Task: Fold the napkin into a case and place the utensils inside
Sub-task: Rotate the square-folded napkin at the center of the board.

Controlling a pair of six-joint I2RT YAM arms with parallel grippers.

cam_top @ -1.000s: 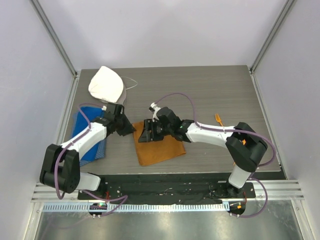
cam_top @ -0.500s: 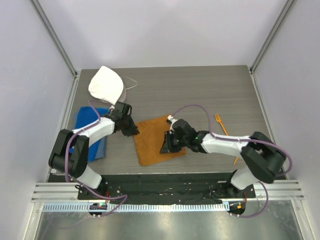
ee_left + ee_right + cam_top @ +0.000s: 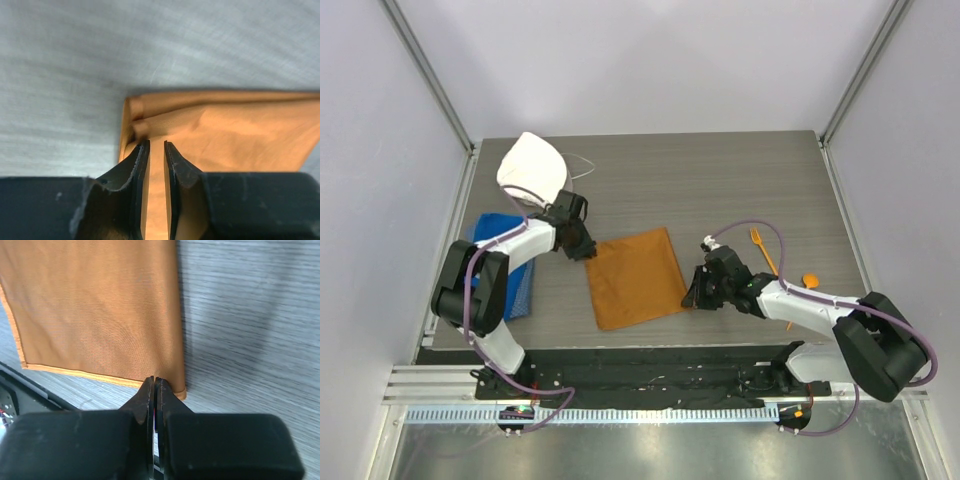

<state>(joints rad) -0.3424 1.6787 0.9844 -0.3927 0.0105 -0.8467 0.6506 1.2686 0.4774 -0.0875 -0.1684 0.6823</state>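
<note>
While the right gripper (image 3: pixel 154 385) is pinching the napkin (image 3: pixel 100 305) hem, cloth is lying flat ahead. Meanwhile the left gripper (image 3: pixel 156 150) is straddling a bunched corner, fingers (image 3: pixel 134 172) narrowly parted; cannot tell if gripping.

Right fingers (image 3: pixel 142 405) now at napkin (image 3: pixel 635 277) corner

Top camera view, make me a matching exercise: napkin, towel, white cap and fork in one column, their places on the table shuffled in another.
Things:
1. napkin
2. towel
3. white cap
4. fork

Places:
A. far left corner
B. right side
C. middle
D. left edge, toward the near side

Pairs: 1-C, 2-D, 3-A, 4-B
</note>
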